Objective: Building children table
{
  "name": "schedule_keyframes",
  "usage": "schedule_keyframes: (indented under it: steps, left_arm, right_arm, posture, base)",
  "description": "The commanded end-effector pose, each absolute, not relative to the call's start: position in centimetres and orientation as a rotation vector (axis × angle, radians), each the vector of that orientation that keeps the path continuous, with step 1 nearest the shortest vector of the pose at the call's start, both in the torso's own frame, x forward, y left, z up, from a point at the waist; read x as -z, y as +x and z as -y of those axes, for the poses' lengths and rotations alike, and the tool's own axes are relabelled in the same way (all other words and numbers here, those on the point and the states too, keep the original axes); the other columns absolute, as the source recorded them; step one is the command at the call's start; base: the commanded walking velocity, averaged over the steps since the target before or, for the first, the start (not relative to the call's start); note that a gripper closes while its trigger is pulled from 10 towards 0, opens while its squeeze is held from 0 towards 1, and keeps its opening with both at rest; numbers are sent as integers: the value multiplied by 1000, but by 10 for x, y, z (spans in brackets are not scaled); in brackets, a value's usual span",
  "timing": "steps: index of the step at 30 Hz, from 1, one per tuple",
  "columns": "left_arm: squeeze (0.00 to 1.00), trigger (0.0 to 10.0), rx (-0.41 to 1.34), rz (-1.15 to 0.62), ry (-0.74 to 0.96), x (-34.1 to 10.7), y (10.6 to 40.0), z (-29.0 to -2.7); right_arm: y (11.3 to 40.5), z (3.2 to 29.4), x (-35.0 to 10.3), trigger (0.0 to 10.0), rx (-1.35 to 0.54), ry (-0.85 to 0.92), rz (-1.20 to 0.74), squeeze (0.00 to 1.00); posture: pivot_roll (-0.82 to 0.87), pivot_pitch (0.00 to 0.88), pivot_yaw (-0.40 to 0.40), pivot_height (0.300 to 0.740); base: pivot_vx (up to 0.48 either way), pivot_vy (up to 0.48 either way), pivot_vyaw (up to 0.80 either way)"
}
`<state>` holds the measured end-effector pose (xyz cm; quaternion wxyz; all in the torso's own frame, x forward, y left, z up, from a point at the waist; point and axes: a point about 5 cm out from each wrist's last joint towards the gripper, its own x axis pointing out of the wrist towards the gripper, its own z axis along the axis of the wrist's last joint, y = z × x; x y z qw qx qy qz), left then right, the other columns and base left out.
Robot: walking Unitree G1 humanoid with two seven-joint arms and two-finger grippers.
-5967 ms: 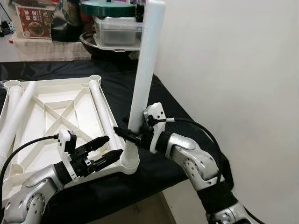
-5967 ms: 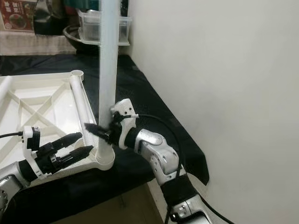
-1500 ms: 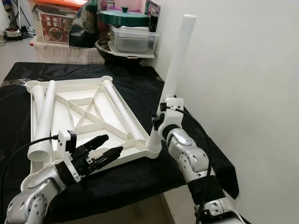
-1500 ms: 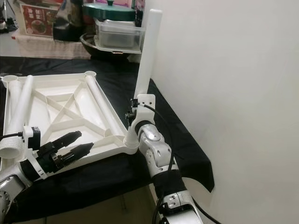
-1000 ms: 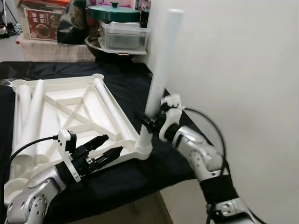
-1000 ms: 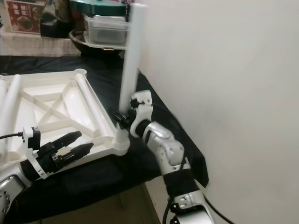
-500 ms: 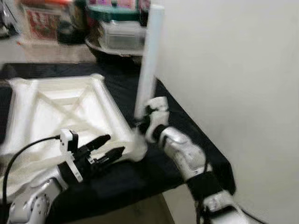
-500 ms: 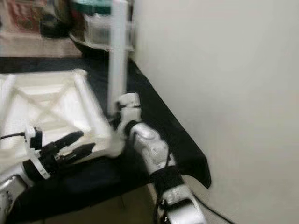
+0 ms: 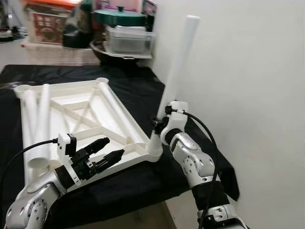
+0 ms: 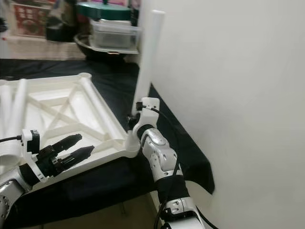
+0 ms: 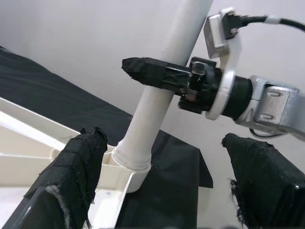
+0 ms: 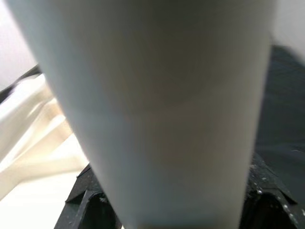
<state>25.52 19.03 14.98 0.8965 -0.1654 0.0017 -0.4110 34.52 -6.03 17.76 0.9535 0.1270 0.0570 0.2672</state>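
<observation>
Right hand [image 9: 157, 125] is closed around the lower part of an upright white table leg [image 9: 177, 71], just above the corner socket [image 9: 155, 147] the leg stands in; in the left wrist view one black finger [image 11: 147, 71] lies across the tube. Left hand [image 9: 106, 151] hovers with its fingers spread apart and nothing between them, above the near edge of the table top panel [image 9: 81, 119], at about 8 o'clock from the socket. Panel lies upside down on a tabletop covered with black cloth [image 9: 143, 90]: white plastic, raised rim, crossing ribs on the underside, a round socket at each visible corner. Upright leg leans slightly toward 1 o'clock, close to the white wall [image 9: 248, 95] that runs along the tabletop's right side. Loose white legs [image 9: 40, 124] lie lengthwise along the panel's left edge; another tube [image 9: 116, 114] lies along its right edge. Beyond the tabletop, at 12 o'clock: a clear plastic box [image 9: 128, 40] with a dark green pot lid [image 9: 119, 16] on it, a dark bowl [image 9: 107, 50] beneath, and a red printed carton [image 9: 47, 28] at 11 o'clock. Carton carries a picture and writing, too blurred to read. Right wrist view is close and blurred, with the pale leg [image 12: 157, 105] across it and a bit of white panel at one side.
</observation>
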Motion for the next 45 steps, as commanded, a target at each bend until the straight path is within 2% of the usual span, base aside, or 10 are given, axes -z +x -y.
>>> schedule_keyframes:
  steps: [1,10,11,26,28,31,32,34,35,45]
  left_arm:
    - [0,10000,857,-13,-349,-148,255,-190]
    - [0,10000,855,-13,-345,-148,255,-191]
    - [0,10000,852,-14,-344,-148,255,-192]
    - [0,10000,857,-19,-344,-148,255,-191]
    - [0,10000,859,-18,-346,-148,255,-189]
    - [0,10000,859,-16,-348,-148,255,-188]
    - [0,10000,858,-15,-349,-147,255,-187]
    - [0,10000,858,-14,-350,-147,255,-187]
    - [0,10000,858,-13,-351,-147,255,-188]
    - [0,10000,866,-13,-358,-147,255,-189]
  right_arm:
    - [321,39,-193,10000,-948,241,-63,0]
    - [294,38,-185,10000,-1275,94,-70,0]
    - [298,35,-182,0,-1244,93,-77,0]
    - [352,77,-134,0,-203,170,-328,0]
    - [350,68,-136,10000,-261,184,-332,0]
    - [351,62,-141,10000,-316,208,-308,0]
    - [350,59,-148,10000,-367,225,-274,820]
    - [350,53,-162,10000,-474,255,-214,1000]
    - [350,51,-168,10000,-533,266,-188,63]
    - [299,40,-198,10000,-1185,171,-15,0]
  posture:
    - [139,0,-175,740]
    - [148,0,-178,740]
    - [154,0,-180,740]
    - [153,0,-169,740]
    - [150,0,-173,740]
    - [152,0,-177,740]
    - [151,0,-177,740]
    - [146,0,-178,740]
    - [146,0,-178,740]
    - [141,0,-176,740]
  base:
    - [0,0,0]
    - [0,0,0]
    - [0,0,0]
    - [0,0,0]
    - [0,0,0]
    - [0,0,0]
    - [0,0,0]
    - [0,0,0]
    - [0,0,0]
    - [0,0,0]
